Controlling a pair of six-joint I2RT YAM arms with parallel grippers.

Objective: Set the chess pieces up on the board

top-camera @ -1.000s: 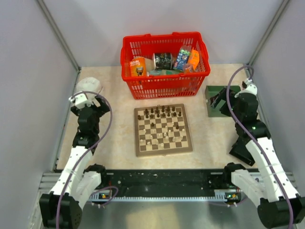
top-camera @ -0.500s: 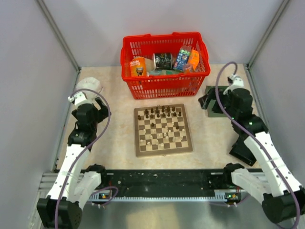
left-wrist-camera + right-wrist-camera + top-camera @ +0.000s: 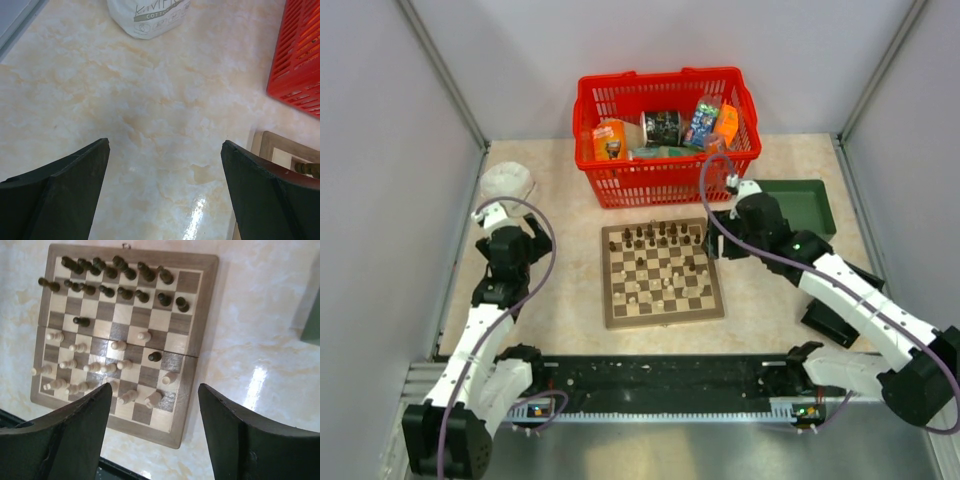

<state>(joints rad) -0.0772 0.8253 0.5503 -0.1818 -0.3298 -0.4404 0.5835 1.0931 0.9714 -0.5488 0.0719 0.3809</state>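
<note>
The board (image 3: pixel 663 314) lies mid-table, and the chess pieces stand on it. Dark pieces (image 3: pixel 115 270) fill its far rows and pale pieces (image 3: pixel 85 367) are spread across the near half. One dark pawn (image 3: pixel 155 356) stands among the pale ones. My right gripper (image 3: pixel 713 246) hovers over the board's right side, open (image 3: pixel 155 387), with nothing between its fingers. My left gripper (image 3: pixel 525 232) is left of the board over bare table, wide open (image 3: pixel 165 145) and empty. The board's corner (image 3: pixel 270 145) shows at that view's right edge.
A red basket (image 3: pixel 665 140) full of packets stands behind the board. A green tray (image 3: pixel 800 205) sits at the far right. A white bag (image 3: pixel 507 183) is at the far left. A black block (image 3: pixel 835 320) lies near right. A black rail (image 3: pixel 660 385) runs along the near edge.
My right arm has swung left from over the green tray to the board's right side, uncovering the tray, and its jaws have narrowed a little. The left arm shifted only slightly.
</note>
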